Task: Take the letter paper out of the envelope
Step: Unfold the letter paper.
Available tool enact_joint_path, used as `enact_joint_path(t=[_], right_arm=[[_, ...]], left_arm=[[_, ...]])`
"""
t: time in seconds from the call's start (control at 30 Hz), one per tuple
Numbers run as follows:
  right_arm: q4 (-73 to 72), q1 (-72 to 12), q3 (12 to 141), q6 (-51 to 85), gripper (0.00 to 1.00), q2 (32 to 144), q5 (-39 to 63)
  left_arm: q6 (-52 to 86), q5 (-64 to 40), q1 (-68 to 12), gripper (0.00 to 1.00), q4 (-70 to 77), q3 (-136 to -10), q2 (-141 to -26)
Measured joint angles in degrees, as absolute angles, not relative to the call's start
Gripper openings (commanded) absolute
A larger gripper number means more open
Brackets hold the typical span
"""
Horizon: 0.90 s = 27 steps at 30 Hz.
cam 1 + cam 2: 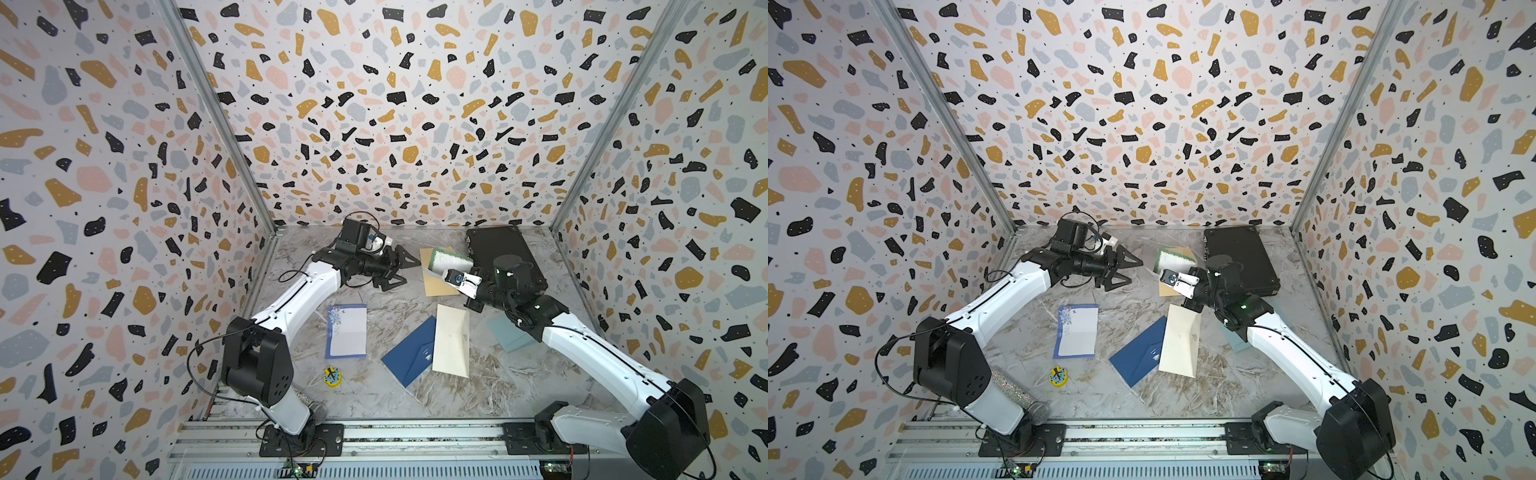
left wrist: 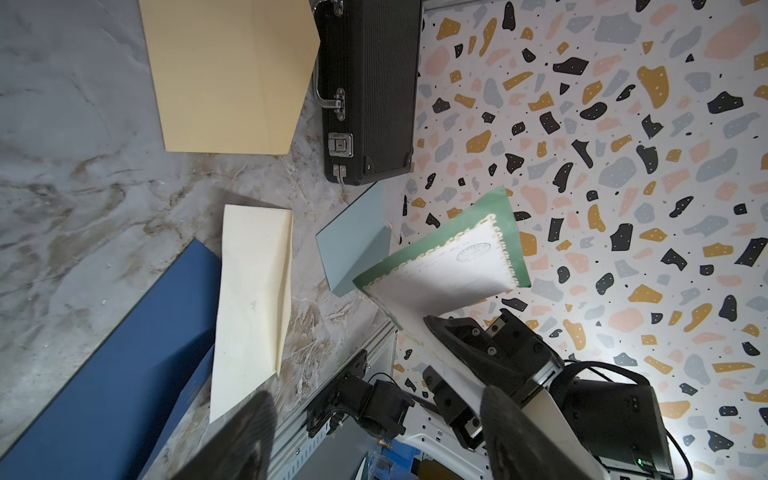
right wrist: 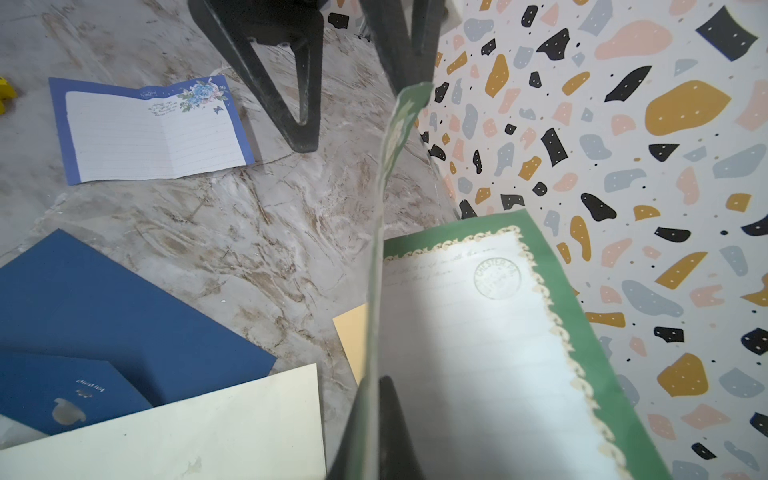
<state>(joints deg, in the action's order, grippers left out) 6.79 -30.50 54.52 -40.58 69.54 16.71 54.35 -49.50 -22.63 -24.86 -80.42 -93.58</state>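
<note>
We log the marble worktop (image 1: pixel 374 399) first, with a black case (image 1: pixel 505 249) lying at its far right corner. A navy envelope (image 1: pixel 409 353) lies near the middle, and a cream envelope (image 1: pixel 452 340) overlaps its right part. A tan envelope (image 1: pixel 438 284) lies flat just beside the case. A pale teal envelope (image 1: pixel 509 336) is partly hidden under the right arm. A blue-bordered lined sheet (image 1: pixel 347 332) lies open and flat to the left of the navy envelope, apart from it. The task's thing, the green-bordered letter paper (image 3: pixel 478 332), is up in the air and bent into a fold. It is clear of every envelope, and in both top views it sits over the tan envelope's far end (image 1: pixel 1173 259). The right end effector (image 2: pixel 429 345) is clamped tight on the letter paper's lower edge. The left end effector (image 1: pixel 410 272) hangs above the worktop to the left of the letter paper, with its jaws spread wide, holding nothing and touching nothing. A glittery microphone (image 1: pixel 1017 392) lies by the left arm's base. Smallest is a little yellow object (image 1: pixel 332 377) near the front, below the blue-bordered sheet; we cannot tell what it is.
</note>
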Motion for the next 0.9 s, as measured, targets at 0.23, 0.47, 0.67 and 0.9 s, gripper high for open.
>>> enact_joint_path(t=[0.23, 0.47, 0.67, 0.9], right_arm=[[6.8, -30.6, 54.5, -42.1, 0.0, 70.3, 19.5], [6.9, -30.8, 54.3, -43.8, 0.0, 70.4, 20.0], [6.0, -30.8, 50.3, -43.3, 0.0, 70.3, 19.4], [3.0, -31.0, 48.4, -41.8, 0.0, 70.2, 16.8]], left_arm=[[53.3, -50.8, -24.3, 0.77, -25.1, -80.6, -95.5], [53.4, -50.3, -24.2, 0.79, -25.4, -81.4, -96.7], [55.0, -48.2, -23.8, 0.84, -25.2, -83.0, -94.9], [59.3, -48.4, -23.7, 0.86, -26.3, -83.3, -94.5]])
